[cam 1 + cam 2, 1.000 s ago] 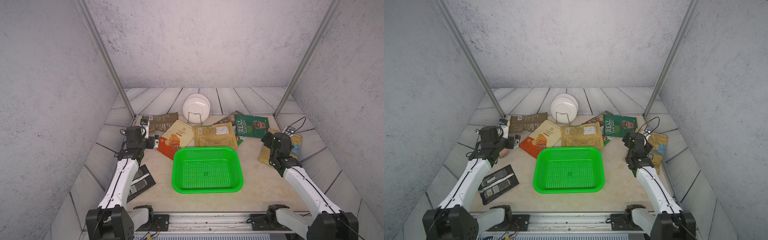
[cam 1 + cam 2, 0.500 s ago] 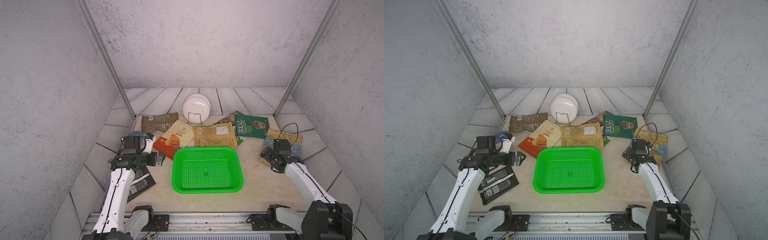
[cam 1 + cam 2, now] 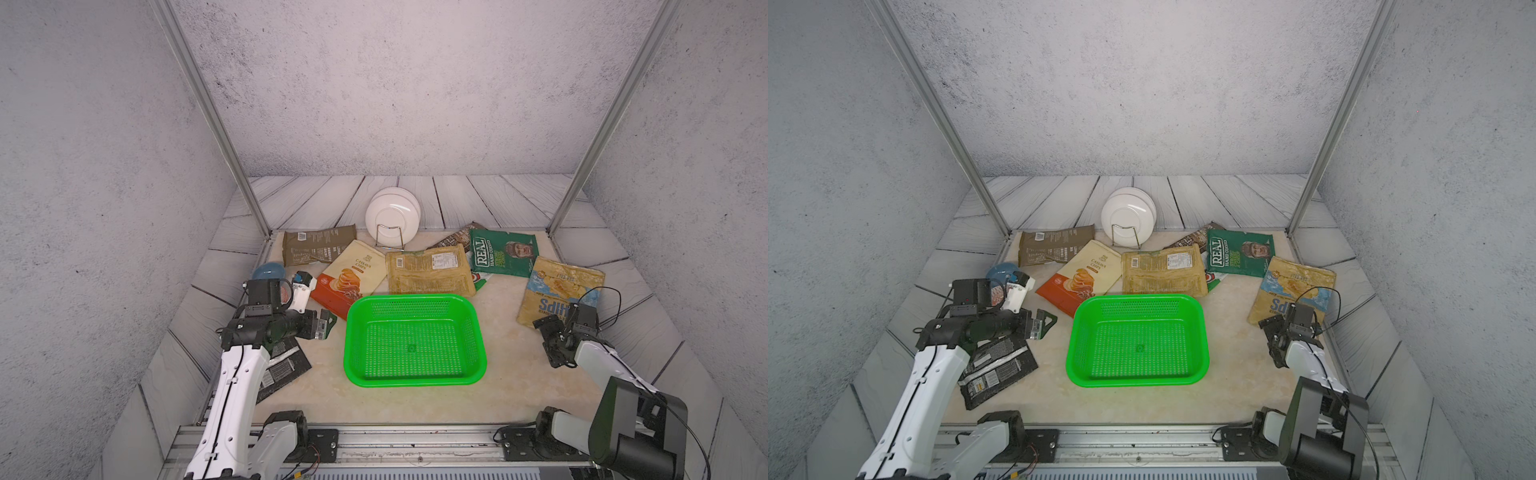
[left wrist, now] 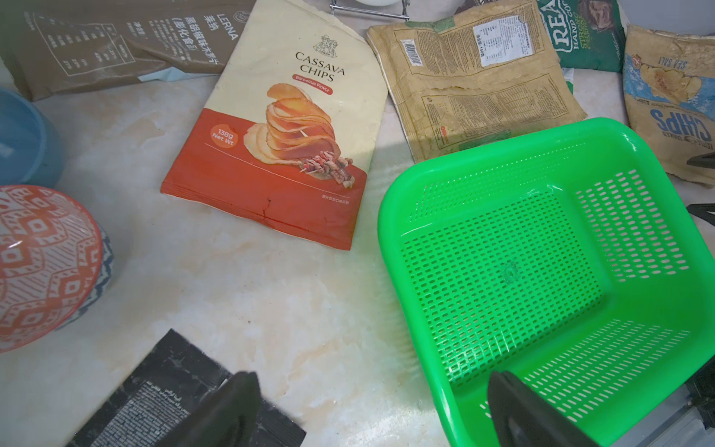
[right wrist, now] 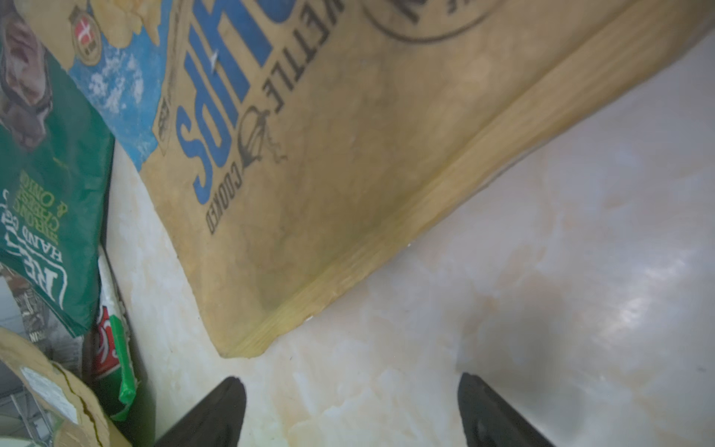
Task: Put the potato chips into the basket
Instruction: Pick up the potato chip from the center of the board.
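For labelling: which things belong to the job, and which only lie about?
For the job: green basket, cassava bag, tan bag, green bag, brown bag, blue-lettered bag, black bag.
Lying about: white plates, blue bowl, red-patterned bowl.

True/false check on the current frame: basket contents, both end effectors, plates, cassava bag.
1. The basket holds no bags. True.
2. The right end effector is clamped on the tan sea-salt bag. False: it is open, just short of the bag's edge.
3. The cassava chips bag lies outside the basket. True.
4. The white plates lie flat. False: they stand upright in a wire rack.
5. The left end effector grips a bag. False: it is open and empty.
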### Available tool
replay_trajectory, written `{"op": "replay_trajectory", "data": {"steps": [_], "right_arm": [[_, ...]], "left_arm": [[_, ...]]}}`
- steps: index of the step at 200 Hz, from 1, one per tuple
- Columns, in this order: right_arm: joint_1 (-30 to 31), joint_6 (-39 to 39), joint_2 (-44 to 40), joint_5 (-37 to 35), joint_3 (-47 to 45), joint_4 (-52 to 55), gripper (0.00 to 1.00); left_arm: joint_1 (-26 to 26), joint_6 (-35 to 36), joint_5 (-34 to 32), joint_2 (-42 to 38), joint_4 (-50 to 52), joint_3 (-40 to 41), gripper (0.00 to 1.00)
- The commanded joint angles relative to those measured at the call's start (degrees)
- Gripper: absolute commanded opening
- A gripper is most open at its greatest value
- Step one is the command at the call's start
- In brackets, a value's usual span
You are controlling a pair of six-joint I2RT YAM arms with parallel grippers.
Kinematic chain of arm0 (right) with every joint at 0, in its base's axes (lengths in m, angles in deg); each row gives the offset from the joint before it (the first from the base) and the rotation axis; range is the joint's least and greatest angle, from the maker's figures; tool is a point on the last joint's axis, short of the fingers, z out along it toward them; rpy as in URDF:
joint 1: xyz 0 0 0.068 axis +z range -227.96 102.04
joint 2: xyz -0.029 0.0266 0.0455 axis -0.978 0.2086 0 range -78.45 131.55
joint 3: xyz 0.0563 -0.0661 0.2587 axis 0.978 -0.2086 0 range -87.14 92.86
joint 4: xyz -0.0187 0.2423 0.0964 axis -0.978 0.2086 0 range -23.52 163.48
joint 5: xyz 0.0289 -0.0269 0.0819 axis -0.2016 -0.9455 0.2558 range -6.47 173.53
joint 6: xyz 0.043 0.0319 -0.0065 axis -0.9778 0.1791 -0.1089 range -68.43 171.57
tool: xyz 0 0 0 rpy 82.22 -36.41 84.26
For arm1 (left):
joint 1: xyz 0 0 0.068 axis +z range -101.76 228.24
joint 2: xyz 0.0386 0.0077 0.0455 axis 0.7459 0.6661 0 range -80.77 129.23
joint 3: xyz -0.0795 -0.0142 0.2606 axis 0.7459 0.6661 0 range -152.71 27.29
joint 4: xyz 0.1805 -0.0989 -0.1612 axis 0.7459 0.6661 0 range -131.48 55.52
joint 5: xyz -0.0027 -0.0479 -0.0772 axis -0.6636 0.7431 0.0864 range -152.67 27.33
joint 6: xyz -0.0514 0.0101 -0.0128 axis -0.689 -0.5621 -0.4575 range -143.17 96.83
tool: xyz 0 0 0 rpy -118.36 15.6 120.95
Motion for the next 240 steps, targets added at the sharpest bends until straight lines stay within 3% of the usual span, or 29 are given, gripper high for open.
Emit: {"op": "replay_trajectory", "data": {"steps": [1,71,113,154,199,240], "right_arm": [[-1.16,-5.03,0.01,-0.88,-1.33,-3.85,0.91],[-2.63,-11.61,-0.61,-3.69,-4.29,-3.86,0.93],[-3.33,-14.72,-3.25,0.42,-5.59,-2.38,0.93],[-3.45,-17.70,-3.09,-2.73,-8.30,-2.38,0.93],[-3.46,-15.60,8.59,0.38,-4.84,-9.79,0.92],[-3.79,-15.46,23.06,10.66,-1.26,-18.75,0.85]], "left_arm": [[0.35,0.81,1.48,-0.18,-0.19,0.63,0.99],[0.32,0.76,2.01,0.11,-0.29,0.65,0.99],[0.25,0.89,2.66,0.42,-0.29,0.66,0.99],[0.22,0.82,2.40,0.40,-0.31,0.66,0.99],[0.27,0.96,2.48,0.42,-0.31,0.70,0.99],[0.20,0.92,2.40,0.25,-0.34,0.73,0.99]]}}
